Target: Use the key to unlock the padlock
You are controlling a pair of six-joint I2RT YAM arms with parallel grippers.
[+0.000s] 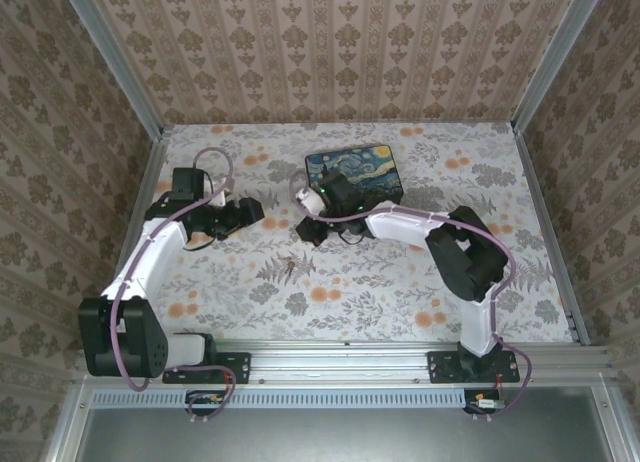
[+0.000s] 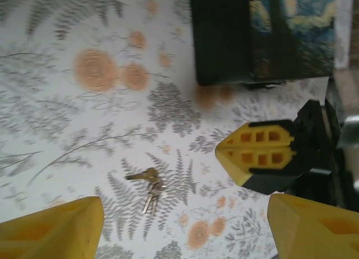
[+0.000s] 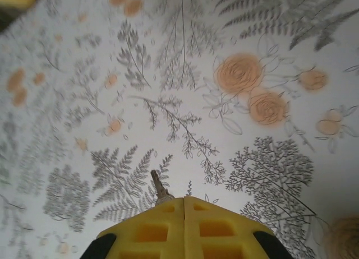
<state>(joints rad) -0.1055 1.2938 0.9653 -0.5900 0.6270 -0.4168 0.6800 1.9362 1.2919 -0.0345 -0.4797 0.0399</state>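
Observation:
A small bunch of keys (image 2: 147, 183) lies on a fern print of the tablecloth, seen from above as keys (image 1: 290, 267) between the two arms. My left gripper (image 2: 185, 231) hovers to the left of and behind them, open wide, its yellow fingers (image 2: 50, 228) at the bottom corners. My right gripper (image 2: 219, 152) is shut, its tip a short way right of the keys and apart from them. In the right wrist view the right gripper (image 3: 184, 200) has its pads pressed flush, and a key blade (image 3: 158, 186) pokes out from behind the left pad. The padlock is out of view.
A black box with a starry-night lid (image 1: 355, 172) sits behind the right gripper, close to it, also seen as the box (image 2: 224, 40). The left gripper (image 1: 248, 212) and right gripper (image 1: 308, 232) are near each other mid-table. Metal rails (image 1: 140, 232) border the floral table.

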